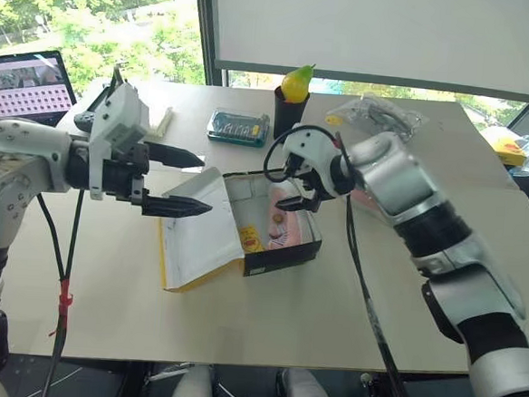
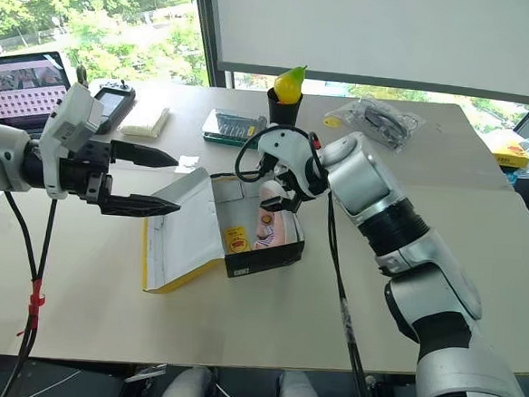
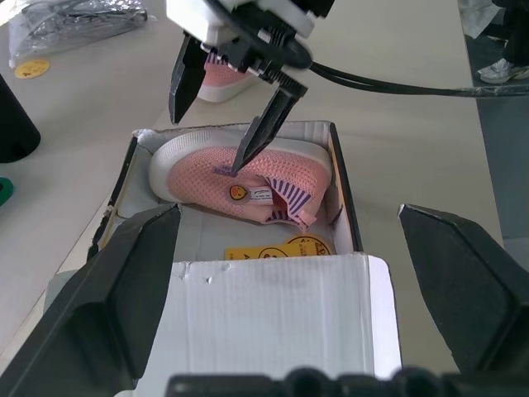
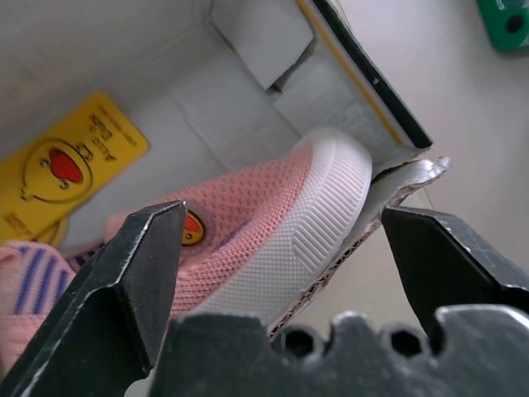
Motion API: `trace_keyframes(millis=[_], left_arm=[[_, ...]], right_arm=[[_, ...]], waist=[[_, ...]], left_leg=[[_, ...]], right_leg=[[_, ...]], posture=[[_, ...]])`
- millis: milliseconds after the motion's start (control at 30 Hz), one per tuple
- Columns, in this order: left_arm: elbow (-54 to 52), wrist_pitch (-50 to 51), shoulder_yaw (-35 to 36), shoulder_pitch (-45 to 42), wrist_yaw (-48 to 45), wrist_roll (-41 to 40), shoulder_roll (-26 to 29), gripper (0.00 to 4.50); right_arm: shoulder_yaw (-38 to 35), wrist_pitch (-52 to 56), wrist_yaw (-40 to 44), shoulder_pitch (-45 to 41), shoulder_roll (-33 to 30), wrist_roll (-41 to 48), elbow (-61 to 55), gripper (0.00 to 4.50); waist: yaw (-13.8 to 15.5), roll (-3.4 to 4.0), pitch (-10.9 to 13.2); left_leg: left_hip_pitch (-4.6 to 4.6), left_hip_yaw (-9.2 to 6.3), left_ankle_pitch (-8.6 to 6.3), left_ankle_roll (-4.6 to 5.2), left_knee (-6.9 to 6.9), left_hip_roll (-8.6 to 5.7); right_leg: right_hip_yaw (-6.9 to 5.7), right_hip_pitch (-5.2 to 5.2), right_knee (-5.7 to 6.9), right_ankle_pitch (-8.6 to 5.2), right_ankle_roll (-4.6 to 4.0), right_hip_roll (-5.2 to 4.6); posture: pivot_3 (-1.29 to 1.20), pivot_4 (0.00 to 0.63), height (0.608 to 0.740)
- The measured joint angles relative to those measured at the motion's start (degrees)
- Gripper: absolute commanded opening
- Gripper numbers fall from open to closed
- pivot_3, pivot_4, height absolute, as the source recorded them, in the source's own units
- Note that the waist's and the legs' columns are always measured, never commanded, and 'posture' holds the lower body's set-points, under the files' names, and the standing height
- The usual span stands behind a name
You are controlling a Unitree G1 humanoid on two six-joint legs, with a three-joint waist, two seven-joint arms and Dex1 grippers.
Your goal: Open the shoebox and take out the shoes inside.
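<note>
Shoebox (image 1: 280,240), open, near the middle of the pale tabletop (image 1: 328,321); its hinged lid (image 1: 194,230) is folded back toward the robot's left, white inner face up, with a yellow edge showing along the near side. The black-sided tray holds one pink knit shoe (image 3: 240,178) with a white sole, lying along the right-hand wall, beside a yellow card (image 4: 70,161) printed with a cartoon face. A second pink shoe (image 3: 216,78) lies on the tabletop just outside the box, behind the right claw as the left wrist view shows it. Left claw (image 1: 184,182), released, fingers wide apart, hovers above the lid and grips nothing. Right claw (image 1: 294,188), also released, points down into the tray; its fingers straddle the side of the boxed shoe without closing on it. Farther back stand a small green-edged case (image 1: 238,127) and a black cup (image 1: 289,112) holding a yellow pear-shaped object (image 1: 296,83). A clear plastic bag (image 1: 379,116) lies toward the far right, and a laptop (image 1: 27,82) sits at the far left corner.
</note>
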Motion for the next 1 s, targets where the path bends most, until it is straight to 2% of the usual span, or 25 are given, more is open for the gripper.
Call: trace_keyframes(millis=[400,867,1000], left_arm=[[-3.6,2.1,3.9,4.2,2.8,-2.4,1.1,4.5],[-6.2,3.2,7.0,7.4,5.3,-4.3,1.7,4.5],[-6.2,3.2,7.0,7.8,5.6,-4.4,1.7,4.5]], right_arm=[[-0.1,-17.9,0.9,-6.0,10.3,-9.4,22.7,4.43],[-0.5,-19.5,5.5,-9.8,12.8,-15.4,30.3,4.43],[-0.6,-18.9,7.4,-10.4,13.0,-16.8,30.2,3.41]], waist=[[-0.9,0.0,0.0],[-1.0,0.0,0.0],[-1.0,0.0,0.0]], left_leg=[[0.07,-0.05,0.05,-0.08,-0.03,0.01],[0.1,-0.06,0.05,-0.09,-0.03,0.0],[0.1,-0.06,0.05,-0.1,-0.03,0.01]], right_leg=[[-0.04,0.08,0.02,0.03,-0.04,0.0],[-0.05,0.12,0.05,0.03,-0.05,0.0],[-0.05,0.12,0.04,0.03,-0.04,0.0]], posture=[[0.0,0.15,0.732],[0.0,0.15,0.732],[0.0,0.15,0.732]])
